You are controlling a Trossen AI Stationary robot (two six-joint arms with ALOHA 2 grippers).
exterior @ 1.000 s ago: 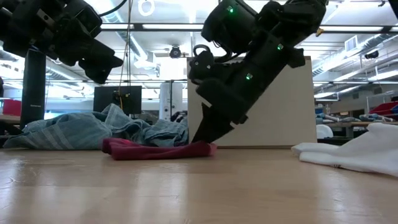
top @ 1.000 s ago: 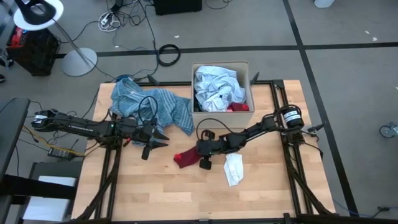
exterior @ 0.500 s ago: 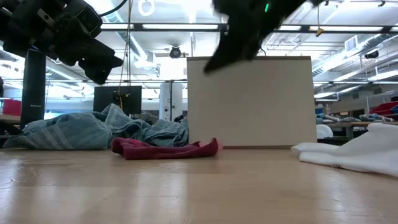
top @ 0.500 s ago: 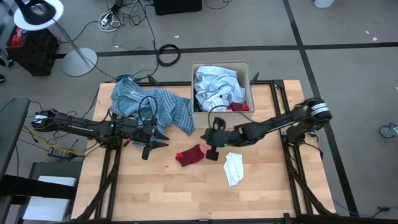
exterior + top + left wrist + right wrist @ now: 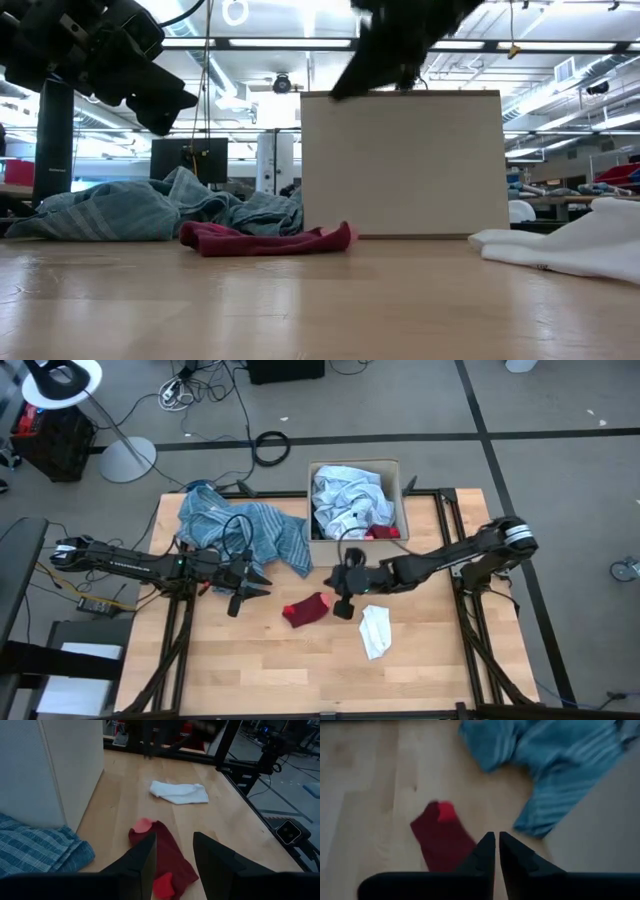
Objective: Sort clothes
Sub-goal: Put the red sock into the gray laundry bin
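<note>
Right hand [image 5: 342,598] above crumpled red cloth [image 5: 306,609]

Overhead, table-level and both close wrist cameras all share the red cloth [image 5: 307,609] beside the box [image 5: 322,547].

A robotics lab: ceiling strip lights [image 5: 250,43], a monitor [image 5: 188,158] on benches behind the table, cables [image 5: 268,446] strewn across grey carpet.
</note>
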